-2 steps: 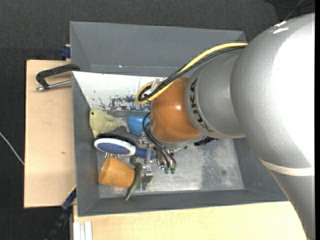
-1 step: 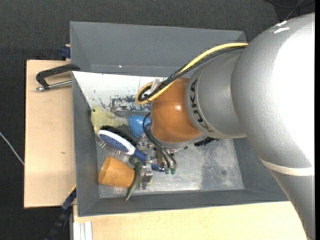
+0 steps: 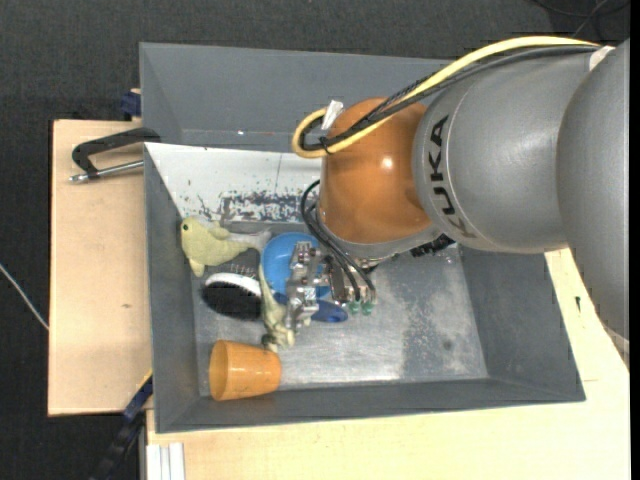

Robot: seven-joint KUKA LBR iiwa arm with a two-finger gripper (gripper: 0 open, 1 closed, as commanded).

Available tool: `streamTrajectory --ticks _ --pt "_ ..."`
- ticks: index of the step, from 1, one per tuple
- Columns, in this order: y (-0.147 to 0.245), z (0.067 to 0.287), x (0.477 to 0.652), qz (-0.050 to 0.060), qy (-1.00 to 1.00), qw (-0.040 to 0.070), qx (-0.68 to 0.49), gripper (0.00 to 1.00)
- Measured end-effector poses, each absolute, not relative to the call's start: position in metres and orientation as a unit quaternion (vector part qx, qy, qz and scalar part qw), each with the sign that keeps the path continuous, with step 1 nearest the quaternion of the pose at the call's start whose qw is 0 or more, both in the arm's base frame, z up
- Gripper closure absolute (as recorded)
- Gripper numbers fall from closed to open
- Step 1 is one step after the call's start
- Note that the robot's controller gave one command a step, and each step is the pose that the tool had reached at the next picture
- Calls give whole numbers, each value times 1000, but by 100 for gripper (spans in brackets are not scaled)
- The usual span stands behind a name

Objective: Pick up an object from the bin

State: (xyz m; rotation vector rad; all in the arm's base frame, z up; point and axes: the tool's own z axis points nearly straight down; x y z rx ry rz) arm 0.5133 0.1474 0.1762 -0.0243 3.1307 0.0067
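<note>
My gripper (image 3: 300,286) hangs low in the left half of the bin, under the orange wrist cover. It stands over a blue round thing (image 3: 282,259), partly hiding it. Just left of it lies a black oval brush-like thing (image 3: 231,297) with a white rim. A small pale yellowish piece (image 3: 275,320) sits at the gripper's lower end; whether it is held I cannot make out. An orange cup (image 3: 243,370) lies on its side below the gripper, near the bin's front wall.
A pale yellow soft toy (image 3: 204,245) lies by the left wall, above the black oval thing. The arm and its orange cover hang over the bin's middle and back. Bare bin floor stretches to the right of the gripper.
</note>
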Motion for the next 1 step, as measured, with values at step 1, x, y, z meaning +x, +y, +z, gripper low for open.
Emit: streamTrajectory --ticks 1 --pt "148 184 514 1 1000 2 -8 100"
